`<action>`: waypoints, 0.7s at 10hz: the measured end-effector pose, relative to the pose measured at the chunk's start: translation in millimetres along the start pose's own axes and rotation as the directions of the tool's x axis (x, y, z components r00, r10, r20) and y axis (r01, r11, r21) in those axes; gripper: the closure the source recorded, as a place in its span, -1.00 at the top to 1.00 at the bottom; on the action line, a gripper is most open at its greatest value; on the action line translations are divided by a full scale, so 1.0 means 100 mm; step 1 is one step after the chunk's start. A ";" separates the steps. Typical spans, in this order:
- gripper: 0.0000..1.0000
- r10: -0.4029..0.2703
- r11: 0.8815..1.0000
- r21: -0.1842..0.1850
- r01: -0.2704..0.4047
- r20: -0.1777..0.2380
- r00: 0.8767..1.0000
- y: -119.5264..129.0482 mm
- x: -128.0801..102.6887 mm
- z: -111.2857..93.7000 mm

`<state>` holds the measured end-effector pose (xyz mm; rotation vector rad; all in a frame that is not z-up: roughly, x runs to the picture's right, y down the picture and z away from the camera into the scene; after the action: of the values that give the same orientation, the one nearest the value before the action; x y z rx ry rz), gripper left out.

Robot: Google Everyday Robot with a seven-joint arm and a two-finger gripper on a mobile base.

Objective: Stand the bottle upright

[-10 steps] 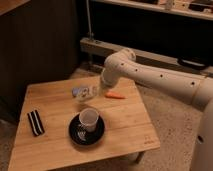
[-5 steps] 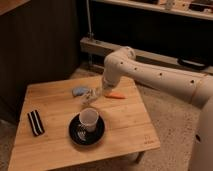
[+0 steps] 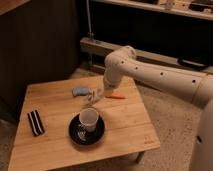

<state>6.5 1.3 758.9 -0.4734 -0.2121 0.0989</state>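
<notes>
Indoors: gripper over wooden table, speckled floor.

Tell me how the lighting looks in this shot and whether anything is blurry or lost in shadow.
Camera view: warm light falls on the wooden table, while the background behind it sinks into dark shadow. The whole frame is soft; the end effector and the bottle blur together above the white cup on its black plate. No strong glare.
</notes>
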 end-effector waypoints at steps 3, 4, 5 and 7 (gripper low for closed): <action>-0.66 -0.004 1.000 -0.001 0.004 0.002 1.000 0.01 -0.01 -0.01; -0.66 -0.004 1.000 -0.001 0.004 0.003 1.000 0.01 -0.01 -0.01; -0.66 -0.005 1.000 -0.002 0.005 0.004 1.000 0.00 -0.01 -0.02; -0.66 -0.008 1.000 -0.006 0.008 -0.003 1.000 0.01 0.00 -0.01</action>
<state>6.4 1.5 757.3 -0.4785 -0.2111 0.0896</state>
